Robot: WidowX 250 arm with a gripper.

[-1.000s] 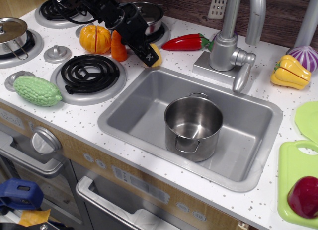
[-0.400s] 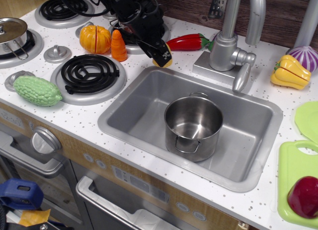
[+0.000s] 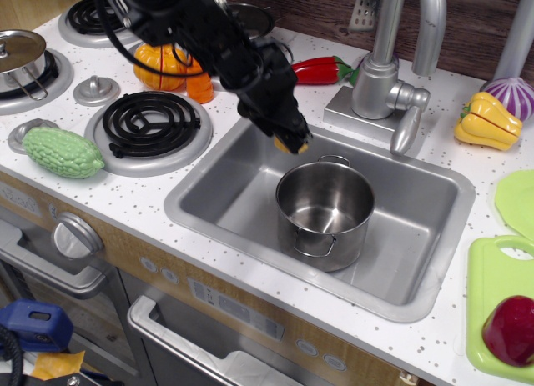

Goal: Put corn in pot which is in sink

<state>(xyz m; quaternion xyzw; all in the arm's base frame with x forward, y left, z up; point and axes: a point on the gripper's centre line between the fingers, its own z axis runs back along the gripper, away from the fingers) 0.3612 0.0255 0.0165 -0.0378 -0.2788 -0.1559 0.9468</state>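
My gripper (image 3: 291, 140) is shut on the pale-yellow corn (image 3: 284, 143), of which only a small tip shows under the fingers. It hangs over the left part of the grey sink (image 3: 217, 194), just up and left of the pot's rim. The shiny steel pot (image 3: 324, 213) with two loop handles stands upright and empty in the middle of the sink. The black arm reaches in from the upper left across the stove.
An orange carrot (image 3: 200, 87) and a yellow-orange pepper (image 3: 158, 65) lie behind the arm. A red chilli (image 3: 321, 69), the tap (image 3: 384, 77), a green gourd (image 3: 62, 151), a lidded pan (image 3: 21, 57), a yellow pepper (image 3: 486, 121) and a green board (image 3: 488, 311) surround the sink.
The gripper has carried the corn from the counter behind the sink's back left corner forward and right, out over the sink toward the pot.
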